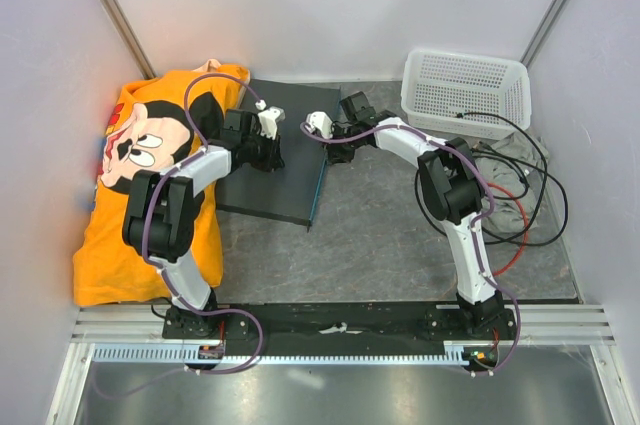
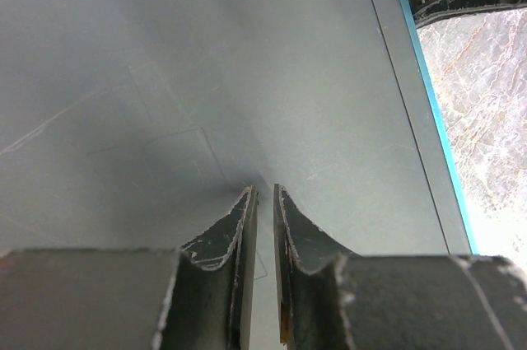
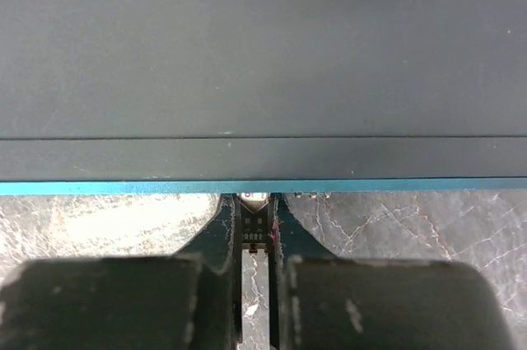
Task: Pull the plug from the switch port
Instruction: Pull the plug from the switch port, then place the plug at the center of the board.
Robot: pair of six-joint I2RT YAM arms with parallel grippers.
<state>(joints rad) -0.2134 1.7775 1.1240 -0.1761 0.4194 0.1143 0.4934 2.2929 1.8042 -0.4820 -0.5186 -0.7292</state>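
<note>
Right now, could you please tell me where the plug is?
The plug sits low centre in the right wrist view, between the right gripper's fingers at the switch's teal front edge.

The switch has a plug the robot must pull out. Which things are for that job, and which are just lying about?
For the job:
switch
plug, pinched in the jaws of the right arm
left arm, jaws shut, tips on the switch top

Just lying about:
white basket
orange cartoon shirt
black and red cables
grey cloth
</note>
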